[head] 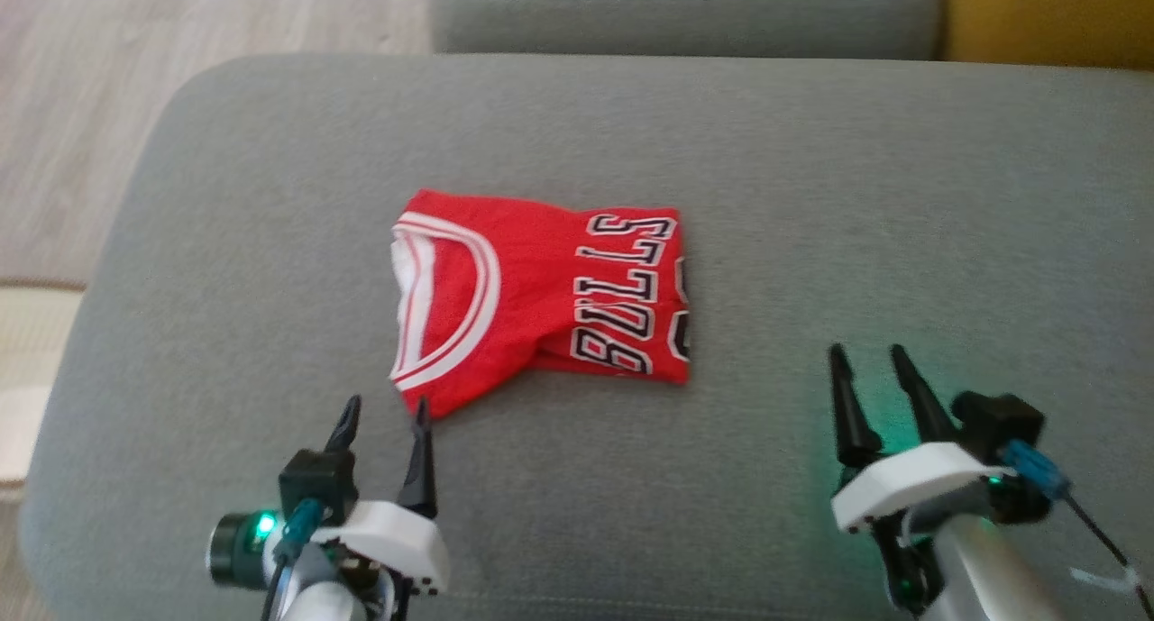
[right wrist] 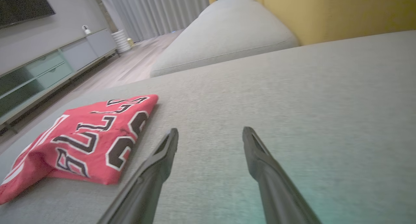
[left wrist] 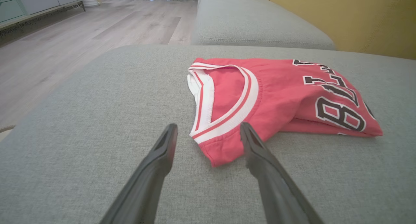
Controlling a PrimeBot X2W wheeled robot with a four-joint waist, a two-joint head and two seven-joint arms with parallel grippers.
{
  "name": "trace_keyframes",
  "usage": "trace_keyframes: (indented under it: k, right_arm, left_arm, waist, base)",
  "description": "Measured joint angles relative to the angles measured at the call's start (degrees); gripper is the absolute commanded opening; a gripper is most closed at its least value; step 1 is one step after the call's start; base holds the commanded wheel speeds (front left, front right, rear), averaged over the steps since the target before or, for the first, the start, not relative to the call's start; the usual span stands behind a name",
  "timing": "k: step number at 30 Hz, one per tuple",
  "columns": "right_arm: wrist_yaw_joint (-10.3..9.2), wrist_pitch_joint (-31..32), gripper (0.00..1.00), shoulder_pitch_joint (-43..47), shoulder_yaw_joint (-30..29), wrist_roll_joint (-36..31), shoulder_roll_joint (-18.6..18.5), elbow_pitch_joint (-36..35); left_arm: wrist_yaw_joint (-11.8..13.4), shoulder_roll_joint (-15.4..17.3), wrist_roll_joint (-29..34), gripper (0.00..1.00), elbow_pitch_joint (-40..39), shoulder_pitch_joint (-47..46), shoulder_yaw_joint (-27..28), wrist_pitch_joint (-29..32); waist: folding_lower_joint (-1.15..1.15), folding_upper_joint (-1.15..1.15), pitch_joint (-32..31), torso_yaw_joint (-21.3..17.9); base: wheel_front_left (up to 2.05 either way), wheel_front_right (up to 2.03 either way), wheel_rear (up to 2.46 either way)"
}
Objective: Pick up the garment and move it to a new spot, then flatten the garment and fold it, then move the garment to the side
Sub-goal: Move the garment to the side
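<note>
Left gripper (head: 388, 405) hovers with fingers apart, and the near corner of the folded red jersey (head: 541, 287), trimmed in white ribbing, lies just ahead between its tips on the grey woven cushion (head: 856, 197). Right gripper (head: 868, 355), likewise spread, has the jersey well to its left. Its wrist view adds a pale cabinet (right wrist: 48, 71) beyond.

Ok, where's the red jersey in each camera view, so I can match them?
Head view: red jersey at centre, just above the left gripper.
Left wrist view: centre right.
Right wrist view: lower left.
Shared landmark: yellow sofa backrest at upper right.
</note>
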Motion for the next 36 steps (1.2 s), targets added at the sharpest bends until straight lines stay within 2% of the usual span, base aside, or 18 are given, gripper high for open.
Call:
trace_keyframes:
  k: [9,13,18,19,20,21,27,36]
  right_arm:
    - [0.00,0.0,1.00,-10.2,6.2,2.5,-0.1,6.7]
    - [0.00,0.1,1.00,-13.8,7.9,3.0,-0.2,12.9]
    - [0.00,0.5,1.00,-18.5,6.9,2.6,-0.3,20.9]
    - [0.00,1.5,0.91,-19.3,6.9,2.5,-0.4,22.4]
    - [0.00,2.2,0.25,-19.7,7.2,3.5,-0.5,23.4]
    - [0.00,2.6,0.00,-20.0,8.1,4.6,-0.6,23.6]
    - [0.00,1.6,0.00,-21.9,10.2,7.3,-0.6,25.4]
    - [0.00,0.4,0.00,-22.0,8.9,7.3,-0.2,25.8]
  left_arm:
    - [0.2,0.0,-1.5,1.00,-0.9,-1.1,-2.4,0.0]
    - [0.4,0.0,-2.1,1.00,-1.0,-1.2,-3.4,0.0]
    - [0.6,0.0,-3.0,1.00,-1.3,-2.7,-4.2,0.0]
    - [0.6,0.0,-3.2,1.00,-1.3,-3.0,-4.2,0.0]
    - [0.8,0.0,-3.5,1.00,-1.3,-3.2,-4.2,0.0]
    - [1.0,0.0,-3.7,1.00,-1.3,-3.2,-4.2,0.0]
    - [1.1,0.0,-3.8,1.00,-1.3,-3.1,-3.2,0.0]
    - [1.1,0.0,-3.8,1.00,-1.4,-3.2,-1.7,0.0]
  waist:
    - [0.00,0.00,3.0,6.9]
    - [0.00,0.00,4.4,10.0]
    - [0.00,0.00,6.1,13.2]
    - [0.00,0.00,6.3,13.7]
    - [0.00,0.00,6.6,14.2]
    - [0.00,0.00,6.7,14.6]
    - [0.00,0.00,6.9,13.2]
    - [0.00,0.00,5.9,4.3]
  base:
    - [0.00,0.00,0.00]
    - [0.00,0.00,0.00]
    - [0.00,0.00,0.00]
    - [0.00,0.00,0.00]
    - [0.00,0.00,0.00]
    - [0.00,0.00,0.00]
    - [0.00,0.00,0.00]
    - [0.00,0.00,0.00]
